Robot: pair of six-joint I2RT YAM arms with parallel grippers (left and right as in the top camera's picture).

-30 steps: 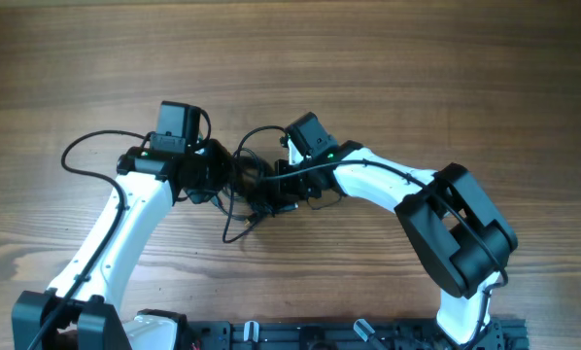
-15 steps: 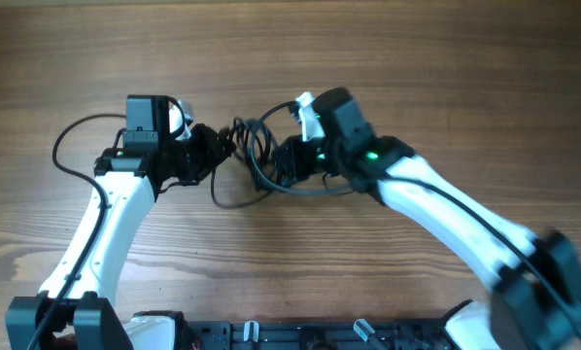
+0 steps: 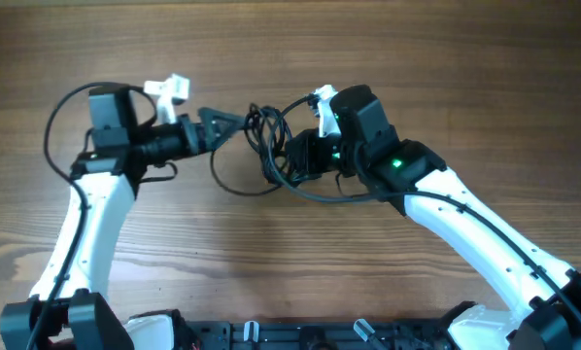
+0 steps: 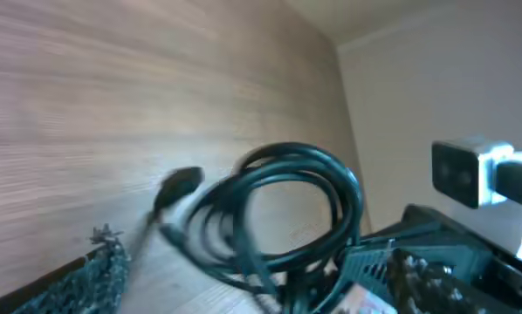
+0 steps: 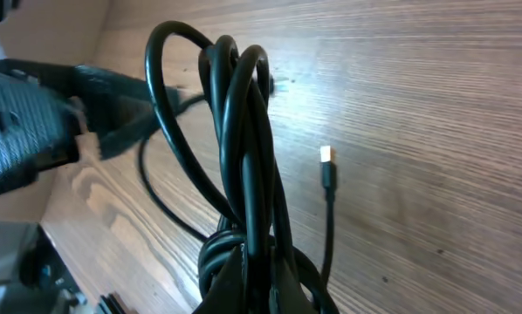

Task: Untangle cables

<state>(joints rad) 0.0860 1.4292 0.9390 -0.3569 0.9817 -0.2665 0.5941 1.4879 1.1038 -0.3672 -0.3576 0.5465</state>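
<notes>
cables [image 3: 261, 146]: thin black cords bunched in a loose coil, held up off the surface [image 3: 436, 58] between the two arms, near the middle of the overhead view
right gripper [image 3: 295, 163]: jaws together, clamped on the lower part of the bundle; in the right wrist view the cords [image 5: 243, 148] rise out of the grip in several tall, narrow loops
left gripper [image 3: 230, 122]: pointed at the coil from the left, jaws spread apart, gripping nothing; tip just beside the coil's upper left edge, touching or not cannot be told
loose strand [image 3: 234, 185]: one loop curving down and left from the bundle, below the left gripper
pale-tipped plug [image 5: 326, 157]: small, at the end of a thin cord right of the bundle; lying or hanging, cannot be told
dark plug [image 4: 181, 185]: blurred, sticking out to the left of the coil in the left wrist view
coil from the left wrist [image 4: 283, 214]: round and open in the middle, filling the centre of the view
fingertip [image 4: 104, 266]: textured, at the lower left edge, apart from the cords
surface: brown wood grain
</notes>
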